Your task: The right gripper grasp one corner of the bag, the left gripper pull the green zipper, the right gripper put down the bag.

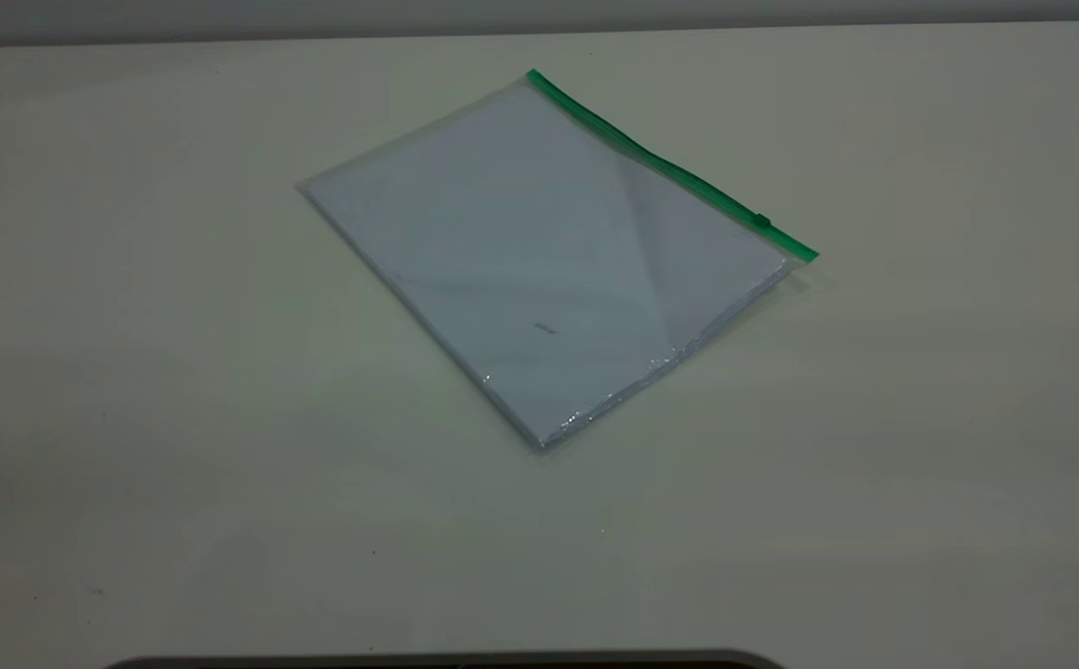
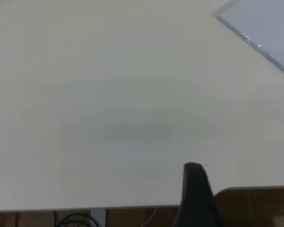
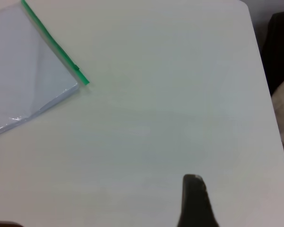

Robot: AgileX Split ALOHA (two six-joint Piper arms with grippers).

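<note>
The bag (image 1: 548, 269), a clear pouch with white sheets inside, lies flat and turned at an angle in the middle of the table. The green zipper (image 1: 669, 167) runs along its far right long edge, with the slider tab (image 1: 761, 221) near the right-hand corner. Neither gripper appears in the exterior view. In the left wrist view the left gripper (image 2: 195, 175) shows as one dark tapered tip, shut, over the table's edge and far from a corner of the bag (image 2: 265, 23). The right gripper (image 3: 194, 184) is shut too, well clear of the bag (image 3: 23, 71) and zipper (image 3: 52, 42).
The white table (image 1: 130, 372) spreads wide on every side of the bag. A dark curved edge (image 1: 446, 662) lies along the front. Beyond the table's side a dark object (image 3: 280, 47) stands; under its edge are brown floor (image 2: 255, 203) and cables (image 2: 75, 220).
</note>
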